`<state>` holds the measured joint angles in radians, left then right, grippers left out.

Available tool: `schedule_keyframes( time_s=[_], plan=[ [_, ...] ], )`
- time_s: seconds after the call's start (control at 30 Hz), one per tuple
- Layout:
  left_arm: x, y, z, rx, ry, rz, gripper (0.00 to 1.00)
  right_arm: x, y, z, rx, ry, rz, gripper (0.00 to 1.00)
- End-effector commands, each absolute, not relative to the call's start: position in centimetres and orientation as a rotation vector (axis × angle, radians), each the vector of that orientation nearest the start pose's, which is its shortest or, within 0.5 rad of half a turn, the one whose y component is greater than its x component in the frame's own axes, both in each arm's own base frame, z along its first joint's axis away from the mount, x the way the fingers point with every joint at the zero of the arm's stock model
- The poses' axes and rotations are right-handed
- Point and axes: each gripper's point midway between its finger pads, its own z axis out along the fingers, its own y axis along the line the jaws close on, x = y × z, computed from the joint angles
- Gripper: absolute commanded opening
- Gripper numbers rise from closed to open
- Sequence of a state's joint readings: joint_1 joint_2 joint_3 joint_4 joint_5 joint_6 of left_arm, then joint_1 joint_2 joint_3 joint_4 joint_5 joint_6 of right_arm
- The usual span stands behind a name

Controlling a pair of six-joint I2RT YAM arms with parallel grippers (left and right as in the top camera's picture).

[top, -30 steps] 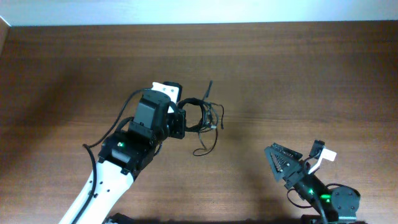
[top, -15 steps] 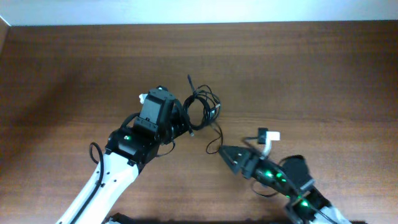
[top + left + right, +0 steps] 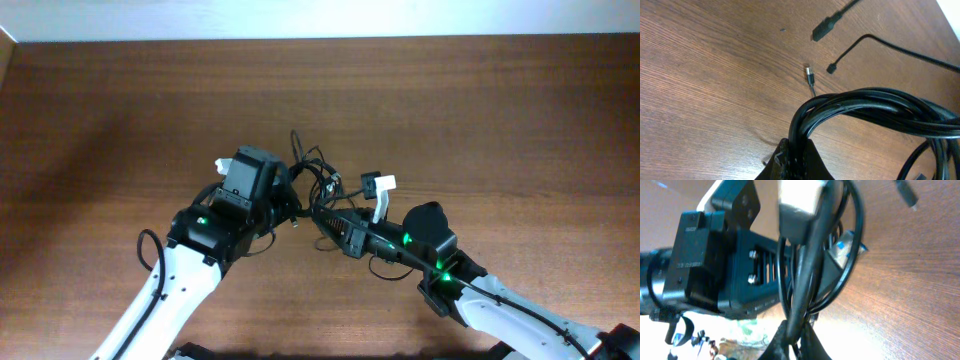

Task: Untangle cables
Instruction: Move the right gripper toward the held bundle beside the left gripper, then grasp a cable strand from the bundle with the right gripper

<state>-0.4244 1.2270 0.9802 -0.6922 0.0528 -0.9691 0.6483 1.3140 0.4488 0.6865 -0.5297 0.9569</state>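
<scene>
1. A moment ago the right claw (image 3: 322, 215) was at the lower right of the overhead view, wide open. Now it has come to the middle of the frame and snapped shut on the cables (image 3: 318, 178).
2. The left claw (image 3: 288, 198) has stayed shut tight on the same bunch. In the left wrist view the black cords rise out of it at the bottom of the frame.
3. The cables are in the middle of the table (image 3: 500, 100), held between the two claws, which are just beside each other. Some small plug ends (image 3: 810, 75) hang loose above the wood in the upper middle of the left wrist view.
4. Both claws now have hold of the bunch, so they look ready to pull apart and loosen it. The cords still look looped together, so most of the job seems left to do.
5. No box, bowl or tray shows in any view, so nothing sits inside one.
</scene>
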Motion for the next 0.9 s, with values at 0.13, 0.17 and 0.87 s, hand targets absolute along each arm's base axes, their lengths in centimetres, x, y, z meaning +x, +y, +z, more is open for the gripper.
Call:
schedule_keyframes(
  time_s=[0.13, 0.17, 0.87],
  plan=[
    [28.0, -19.6, 21.7, 0.111, 2.444, -1.115, 0.00, 27.2, 26.1, 14.7, 0.023, 2.180, 1.436, 0.04],
    [27.4, -20.1, 22.1, 0.233, 2.410, -1.149, 0.00, 27.5, 25.8, 14.7, 0.036, 2.176, 1.429, 0.04],
    [32.1, -13.1, 19.4, 0.200, 2.341, -0.108, 0.00, 28.7, 24.3, 19.3, 0.495, 2.065, 1.651, 0.73]
  ],
)
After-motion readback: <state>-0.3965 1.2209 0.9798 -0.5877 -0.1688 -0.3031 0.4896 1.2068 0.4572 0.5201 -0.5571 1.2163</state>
